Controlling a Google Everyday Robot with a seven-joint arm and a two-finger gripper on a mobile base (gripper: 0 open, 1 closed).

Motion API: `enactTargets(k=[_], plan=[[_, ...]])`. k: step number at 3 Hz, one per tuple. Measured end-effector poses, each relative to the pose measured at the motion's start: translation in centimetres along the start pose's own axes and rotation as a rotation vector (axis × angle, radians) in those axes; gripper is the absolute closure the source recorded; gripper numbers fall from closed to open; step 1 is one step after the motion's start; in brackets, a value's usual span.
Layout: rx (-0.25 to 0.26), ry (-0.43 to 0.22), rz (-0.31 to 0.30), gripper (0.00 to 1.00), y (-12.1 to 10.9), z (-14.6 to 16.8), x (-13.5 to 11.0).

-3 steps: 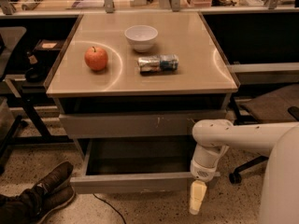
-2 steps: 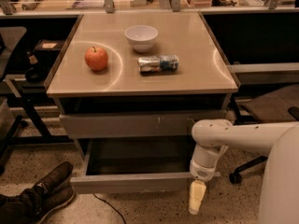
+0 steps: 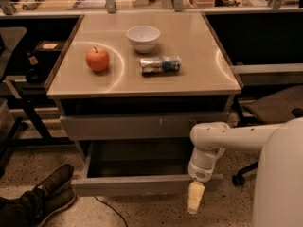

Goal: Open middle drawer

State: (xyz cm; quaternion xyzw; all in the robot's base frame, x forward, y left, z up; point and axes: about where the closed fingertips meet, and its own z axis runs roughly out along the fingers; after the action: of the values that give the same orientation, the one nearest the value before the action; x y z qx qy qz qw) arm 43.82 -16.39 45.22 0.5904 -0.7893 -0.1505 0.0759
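Note:
The middle drawer [image 3: 142, 184] is pulled out at the bottom of the cabinet. Its flat grey front has a faint pale scuff at the lower edge, and its dark inside is showing. My gripper [image 3: 195, 198] hangs pointing down from the white arm [image 3: 222, 136], just in front of the right end of that drawer front and slightly below it. Nothing shows in the gripper. Above the drawer, a larger grey front with white scratch marks [image 3: 161, 126] is in place under the tabletop.
On the tabletop [image 3: 199, 79] are a red apple [image 3: 97, 59], a white bowl [image 3: 143, 37] and a crushed can lying on its side [image 3: 160, 64]. A person's shoes [image 3: 47, 193] rest on the floor at the lower left. A chair base [image 3: 265, 108] is at the right.

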Motion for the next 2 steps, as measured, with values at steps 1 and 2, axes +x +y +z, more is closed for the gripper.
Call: enactTargets(k=[1, 2], plan=[[-0.020, 0.016, -0.014, 0.00, -0.4, 1.5, 0.3], [-0.047, 0.041, -0.017, 0.00, -0.3, 2.5, 1.3]])
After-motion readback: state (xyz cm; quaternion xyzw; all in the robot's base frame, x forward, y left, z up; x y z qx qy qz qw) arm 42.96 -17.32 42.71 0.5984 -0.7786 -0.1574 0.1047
